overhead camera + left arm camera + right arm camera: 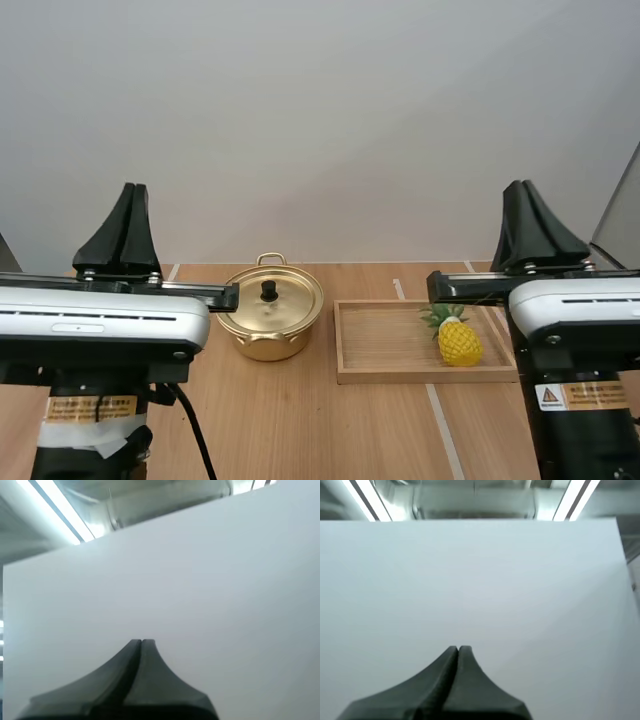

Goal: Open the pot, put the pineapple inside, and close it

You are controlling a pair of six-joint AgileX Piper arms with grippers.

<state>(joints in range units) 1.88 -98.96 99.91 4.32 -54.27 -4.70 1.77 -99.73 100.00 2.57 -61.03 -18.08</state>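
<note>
Hovering high, tips up, left pincer [131, 187] and right pincer [522, 185] are each pressed closed on nothing, presumably a start pose for clear access: lid [287, 301] on pot [265, 345] at 9 o'clock of tray [385, 372], pineapple [458, 341] at tray's 3 o'clock end.

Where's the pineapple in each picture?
High view: pineapple sits in the tray, right of the pot.
Left wrist view: left gripper, shut, points at the white wall.
Right wrist view: right gripper, shut, points at the same wall.
Shared landmark: that white wall.
</note>
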